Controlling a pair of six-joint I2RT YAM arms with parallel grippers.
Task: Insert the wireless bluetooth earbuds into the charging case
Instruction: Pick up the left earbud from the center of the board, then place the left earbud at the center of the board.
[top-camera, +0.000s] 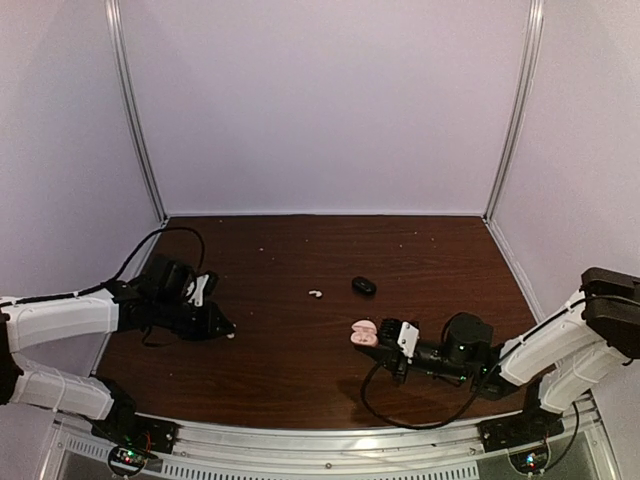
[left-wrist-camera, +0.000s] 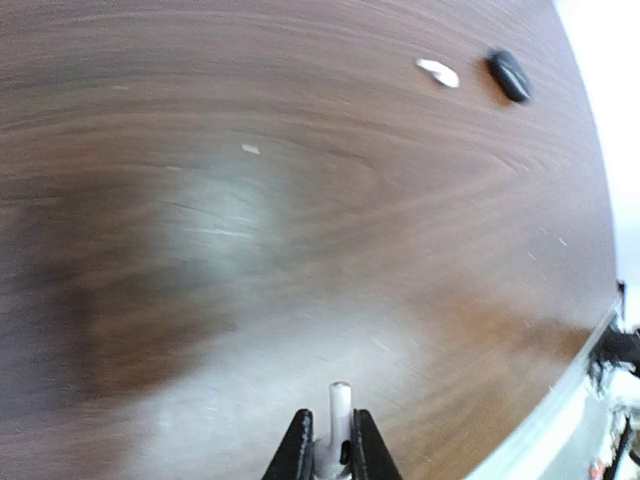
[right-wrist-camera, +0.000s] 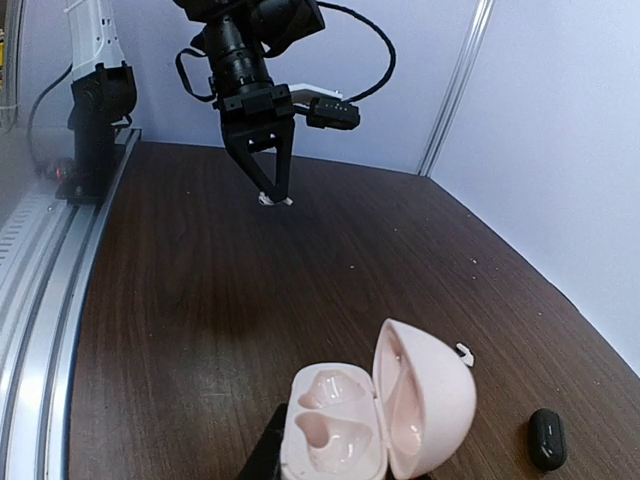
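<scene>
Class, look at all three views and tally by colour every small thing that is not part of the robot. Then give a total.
White: 2, the loose earbud and the gripped earbud in the left tool
Pink: 1, the open case
Black: 1, the pill-shaped item
Total: 4

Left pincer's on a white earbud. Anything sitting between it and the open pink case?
Nothing visible. The table between the white earbud in the left pincer and the pink case is bare wood; the loose earbud and black object lie farther back, off that line.
</scene>
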